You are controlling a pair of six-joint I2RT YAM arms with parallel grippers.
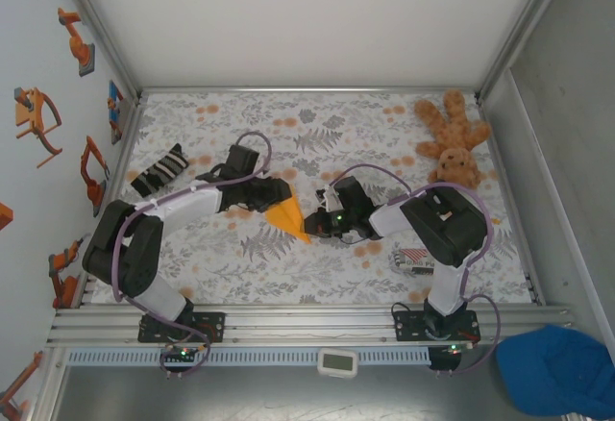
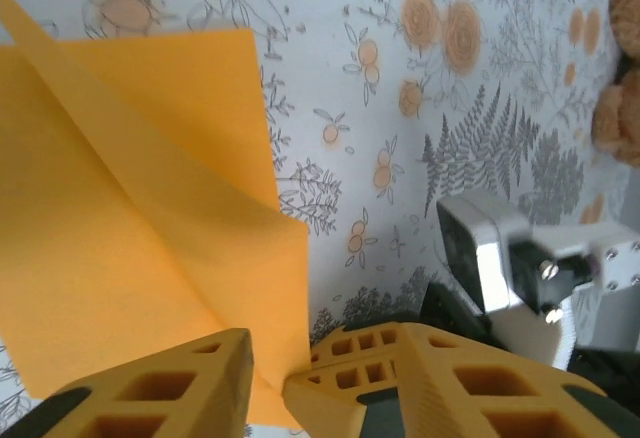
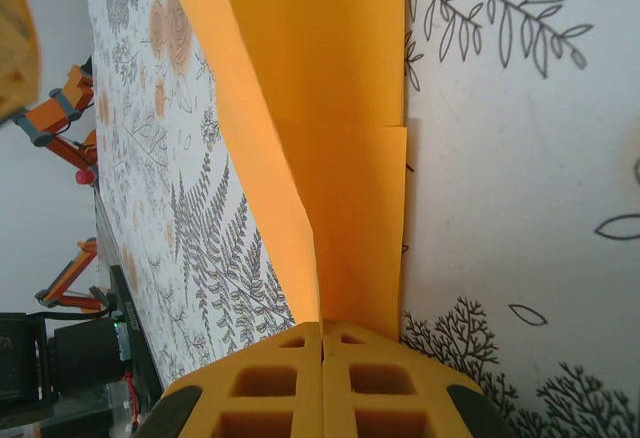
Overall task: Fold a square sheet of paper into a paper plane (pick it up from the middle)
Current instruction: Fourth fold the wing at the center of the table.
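While the floral tabletop [image 1: 384, 277] spread under both arms, the orange sheet of paper [image 1: 287, 217], already creased, sat at its middle between them. Mid-fold, I judged. There the right end effector [image 3: 322, 343] was pressed together on one edge; the left end effector [image 2: 268, 378] stood partly open above the paper, needing to close next.

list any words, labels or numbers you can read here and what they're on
No text is readable.
The small white display in front of the arm bases: screen too small to read.
The red-and-white striped packet: any print is too blurred.
The folded orange paper: blank.
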